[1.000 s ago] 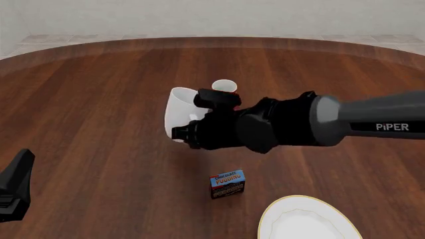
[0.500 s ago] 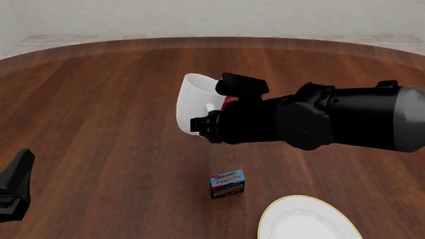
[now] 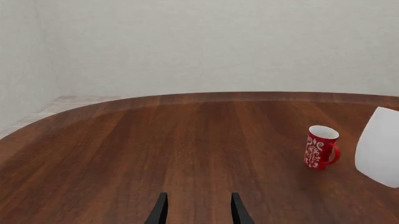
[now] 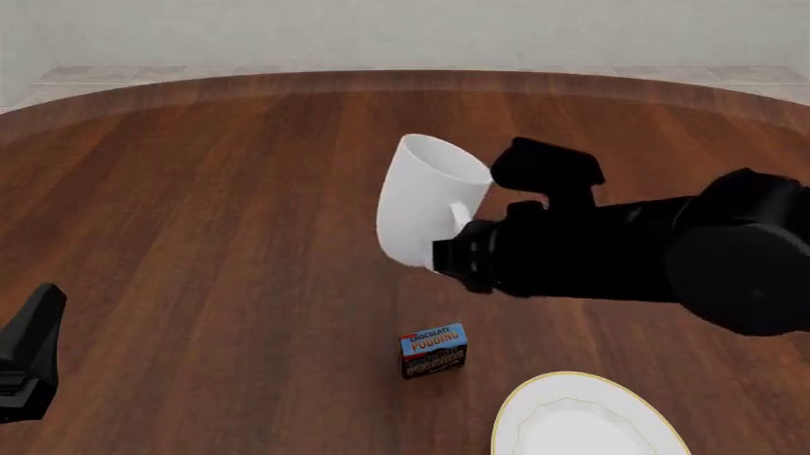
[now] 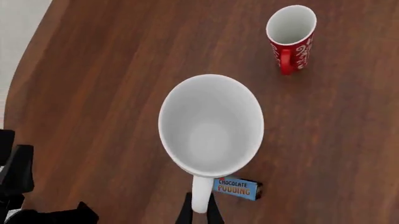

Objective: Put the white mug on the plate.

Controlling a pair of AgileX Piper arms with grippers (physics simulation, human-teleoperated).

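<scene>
Brown wooden table (image 4: 190,209). At far left the left gripper (image 3: 196,211) rests low, fingers apart and holding nothing. Near the middle, the white mug (image 4: 424,199) hangs tilted above the table, its handle pinched by the right gripper (image 5: 199,211). A pudding box (image 4: 434,351) lies below; the plate (image 4: 506,417) sits at lower right.

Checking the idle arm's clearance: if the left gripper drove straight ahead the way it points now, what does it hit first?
Nothing, it seems. The left gripper points over bare table toward the far edge and wall. The red mug and the white mug sit well off that line.
</scene>
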